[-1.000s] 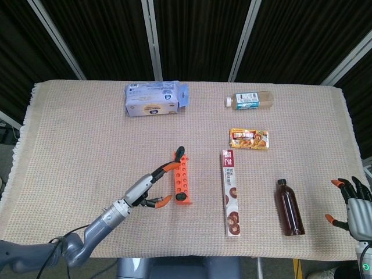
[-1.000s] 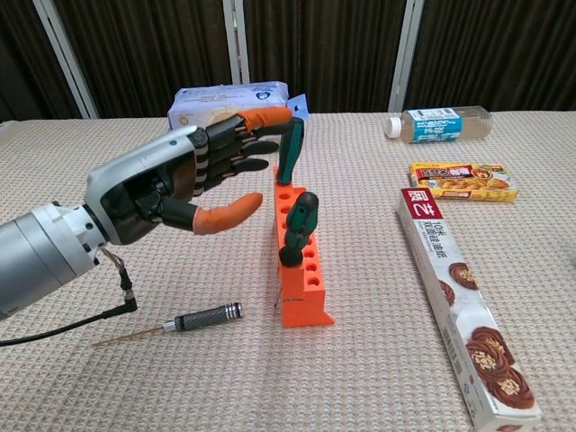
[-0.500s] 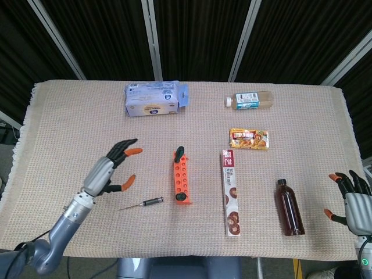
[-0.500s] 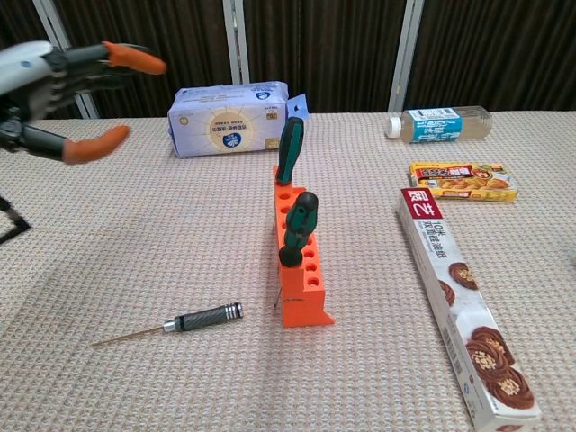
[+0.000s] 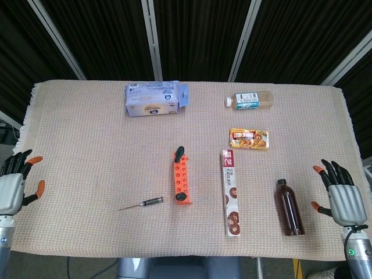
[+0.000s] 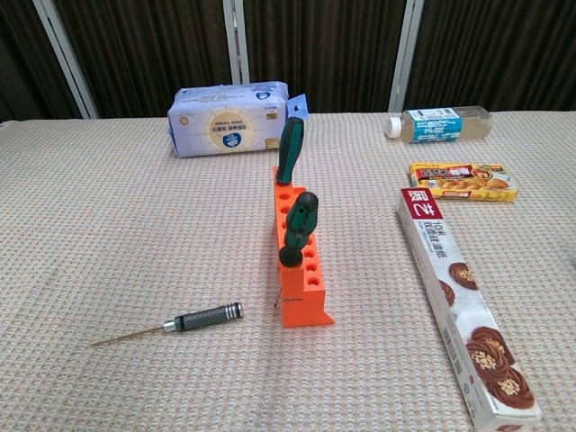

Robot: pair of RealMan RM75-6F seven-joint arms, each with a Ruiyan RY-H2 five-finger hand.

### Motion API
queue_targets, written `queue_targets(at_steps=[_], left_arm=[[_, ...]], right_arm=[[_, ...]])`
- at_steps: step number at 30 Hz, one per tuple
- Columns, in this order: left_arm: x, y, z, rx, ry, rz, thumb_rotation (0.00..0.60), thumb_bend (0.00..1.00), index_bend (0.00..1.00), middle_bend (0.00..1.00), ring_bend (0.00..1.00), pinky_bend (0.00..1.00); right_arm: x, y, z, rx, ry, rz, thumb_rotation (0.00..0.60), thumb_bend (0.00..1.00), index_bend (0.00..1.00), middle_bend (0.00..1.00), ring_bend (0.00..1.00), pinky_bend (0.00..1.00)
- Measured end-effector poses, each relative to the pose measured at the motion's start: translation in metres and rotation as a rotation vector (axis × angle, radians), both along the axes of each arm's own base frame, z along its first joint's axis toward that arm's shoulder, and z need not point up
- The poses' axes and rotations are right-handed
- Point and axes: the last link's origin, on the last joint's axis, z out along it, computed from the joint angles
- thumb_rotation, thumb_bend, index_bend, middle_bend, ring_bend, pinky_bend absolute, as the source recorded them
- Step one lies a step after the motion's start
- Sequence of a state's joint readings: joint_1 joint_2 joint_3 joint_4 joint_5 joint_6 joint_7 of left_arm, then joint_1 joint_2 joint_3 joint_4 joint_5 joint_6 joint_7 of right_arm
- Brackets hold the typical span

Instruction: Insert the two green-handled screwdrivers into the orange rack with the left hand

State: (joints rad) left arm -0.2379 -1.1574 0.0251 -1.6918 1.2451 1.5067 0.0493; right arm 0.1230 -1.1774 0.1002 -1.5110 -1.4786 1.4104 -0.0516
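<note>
The orange rack [image 6: 301, 270] [image 5: 182, 182] lies mid-table, its row of holes running front to back. Two green-handled screwdrivers stand upright in it: one [image 6: 289, 150] at the far end, the other [image 6: 298, 227] at the near end. In the head view both tops show clearly. My left hand [image 5: 14, 186] hangs off the table's left edge, fingers spread, holding nothing. At the right edge my right hand [image 5: 336, 195] is likewise spread and empty. Neither hand shows in the chest view.
A slim black-handled screwdriver [image 6: 184, 322] lies left of the rack. A blue-white pack [image 5: 153, 99] sits at the back, a clear bottle [image 5: 250, 100] lies back right. A snack packet [image 5: 249, 138], a long cookie box [image 5: 231, 192] and a brown bottle [image 5: 289, 207] are right of the rack.
My left hand let go of the far screwdriver and drew back left to the table's edge, out of the chest view. The right hand rose slightly. Both screwdrivers stay standing in the rack.
</note>
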Motion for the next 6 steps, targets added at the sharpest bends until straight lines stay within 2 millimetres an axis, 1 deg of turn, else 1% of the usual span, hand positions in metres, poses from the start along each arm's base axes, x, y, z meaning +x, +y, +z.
queue_targets(at_steps=[6], left_arm=[[-0.005, -0.024, 0.004, 0.058, 0.03, -0.016, 0.6, 0.44, 0.21, 0.04, 0.0, 0.0]], right_arm=[[0.006, -0.006, -0.005, 0.016, 0.008, 0.02, 0.6, 0.0, 0.13, 0.04, 0.0, 0.09]])
